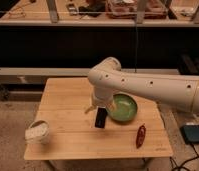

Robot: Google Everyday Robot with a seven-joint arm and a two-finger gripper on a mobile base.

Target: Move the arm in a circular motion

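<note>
The arm, thick and cream-white with small dark holes, reaches in from the right edge over the wooden table. Its rounded elbow joint sits above the table's middle, and the wrist bends down from there. The gripper hangs below the wrist just left of a green bowl, close above the tabletop. A dark shape shows at its tip; I cannot say whether it is part of the gripper or a separate object.
A red, chili-like object lies near the table's front right. A white open container sits at the front left corner. A dark shelf unit runs behind the table. A blue-grey box lies on the floor at right.
</note>
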